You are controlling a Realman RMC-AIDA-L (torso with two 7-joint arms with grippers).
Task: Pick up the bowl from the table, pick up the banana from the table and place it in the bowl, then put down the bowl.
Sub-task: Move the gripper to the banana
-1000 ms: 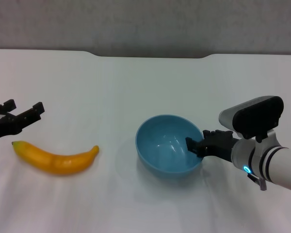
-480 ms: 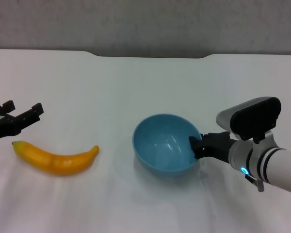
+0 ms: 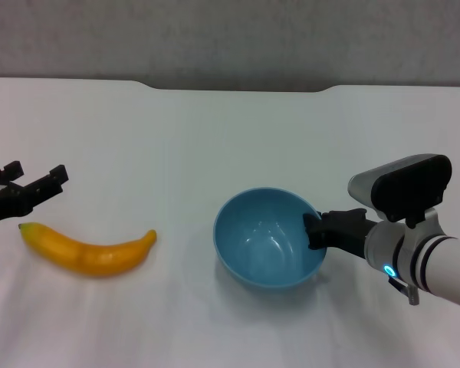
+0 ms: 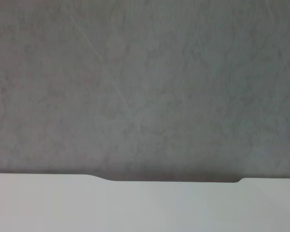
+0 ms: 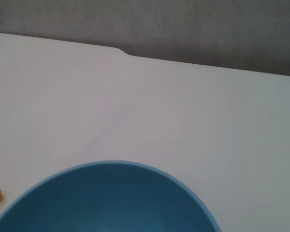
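Bowl [image 3: 270, 244] sits on the table [image 3: 215, 130] right of centre, opening up, nothing inside. Right pincer [image 3: 313, 230] is at the rim on the robot's right side, one dark finger inside the wall, closed on the rim so far as the head view shows. Whether the base has left the table cannot be told; a faint shadow lies under it. Right wrist view shows mostly table top and back wall, with the blue rim [image 5: 111, 166] close below the camera and a sliver of yellow at the frame edge.

Banana [image 3: 88, 249] lies flat on the table, well left of the bowl, curve sagging toward the robot, dark tip at its left end. Left pincer [image 3: 32, 186] hovers just behind that end, fingers spread, holding nothing, not touching the fruit.

Step in hand, by my reading: lifting the bowl.
- Rim pinch on glossy plastic probably slips easily; keep the grip firm and raise slowly.
- Keep the opening level, so the banana can drop in.
- Left arm should wait clear, then take the banana mid-body.
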